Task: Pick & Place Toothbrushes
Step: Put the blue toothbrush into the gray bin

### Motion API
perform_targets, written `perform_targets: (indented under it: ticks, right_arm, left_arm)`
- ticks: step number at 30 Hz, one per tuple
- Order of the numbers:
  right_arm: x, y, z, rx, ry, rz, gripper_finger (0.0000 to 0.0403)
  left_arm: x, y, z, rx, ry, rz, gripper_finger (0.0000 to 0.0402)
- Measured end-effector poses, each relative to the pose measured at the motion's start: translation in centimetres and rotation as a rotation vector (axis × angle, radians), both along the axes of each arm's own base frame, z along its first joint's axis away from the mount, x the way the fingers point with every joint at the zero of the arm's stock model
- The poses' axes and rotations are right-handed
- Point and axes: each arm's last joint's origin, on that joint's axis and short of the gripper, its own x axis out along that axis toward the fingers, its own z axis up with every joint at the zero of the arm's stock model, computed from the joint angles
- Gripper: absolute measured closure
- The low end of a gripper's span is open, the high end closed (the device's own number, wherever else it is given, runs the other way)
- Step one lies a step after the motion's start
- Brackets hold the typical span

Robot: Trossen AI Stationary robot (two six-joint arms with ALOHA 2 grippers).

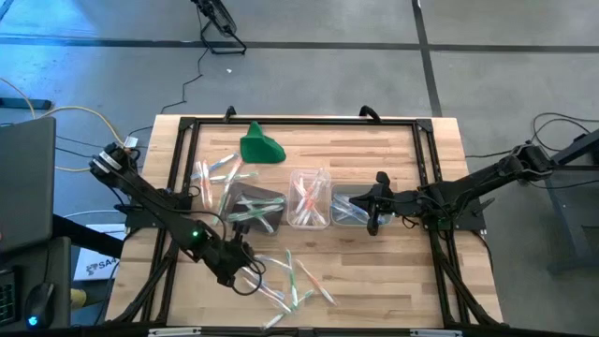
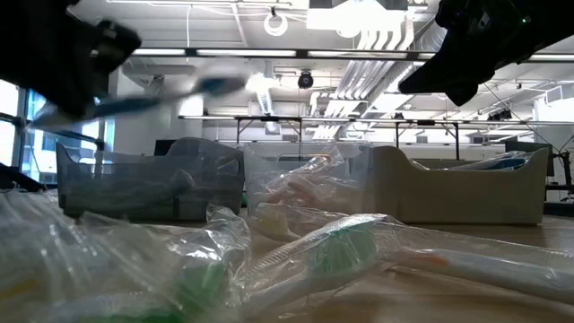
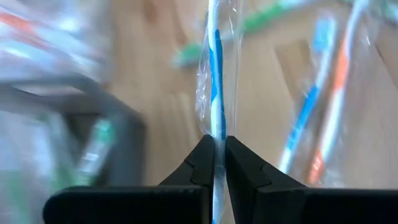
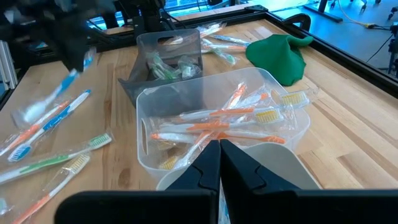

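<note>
My left claw: my left gripper (image 3: 217,149) is clenched on a blue-and-white toothbrush in a clear crinkly sleeve (image 3: 214,81), pinching it at one end; in the high view the gripper (image 1: 245,271) sits near the table's 7 o'clock.

Held brush, long axis: it runs straight out from between my fingertips, in line with my reach. The low view shows it lifted clear of the wood, lying roughly level.

My right claw: my right gripper (image 4: 219,155) is closed on nothing that I can see, waiting above the tubs at about 3 o'clock of the table's centre (image 1: 377,201).

Tubs: three small rectangular plastic tubs sit in a row mid-table. The left tub (image 1: 253,208) holds green-handled brushes, the middle tub (image 1: 310,198) holds orange ones, the right tub (image 1: 351,208) lies partly under my right arm, and what I glimpse in it looks bluish.

Key relation: from my left claw the row of tubs lies toward 1 o'clock. My left arm already carries the brush, and I judge the right tub the likely home for a blue one.

Next move needs: swinging the brush's long axis along the tub's length before letting go.

Risk: my right gripper is over that tub, so my arms could crowd.

Loose toothbrushes (image 1: 298,281): scattered on the wood around 6 o'clock, just beside my left claw; more at 10 o'clock.

Other: a solid green cloth-like lump (image 1: 260,145) at 11 o'clock.
</note>
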Motion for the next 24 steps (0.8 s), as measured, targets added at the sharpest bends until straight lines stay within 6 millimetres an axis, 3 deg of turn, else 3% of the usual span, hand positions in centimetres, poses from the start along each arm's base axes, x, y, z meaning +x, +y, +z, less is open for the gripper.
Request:
perform_targets:
  ticks: [5, 10, 15, 24]
  right_arm:
    - [0.0, 0.0, 0.0, -0.002, 0.0, 0.001, 0.0401]
    - [0.1, 0.0, 0.2, -0.026, -0.014, 0.013, 0.0401]
    - [0.2, 0.1, 0.5, -0.046, -0.036, 0.023, 0.0401]
    - [0.4, 0.1, 1.2, -0.092, -0.102, 0.046, 0.0401]
  left_arm:
    - [0.8, 1.0, 3.4, 0.05, -0.108, 0.106, 0.0386]
    - [2.7, 3.3, 6.3, 0.034, -0.194, 0.2, 0.0387]
    - [5.1, 6.0, 8.2, 0.073, -0.291, 0.194, 0.0387]
    - [8.3, 11.4, 10.7, -0.092, -0.536, 0.185, 0.0387]
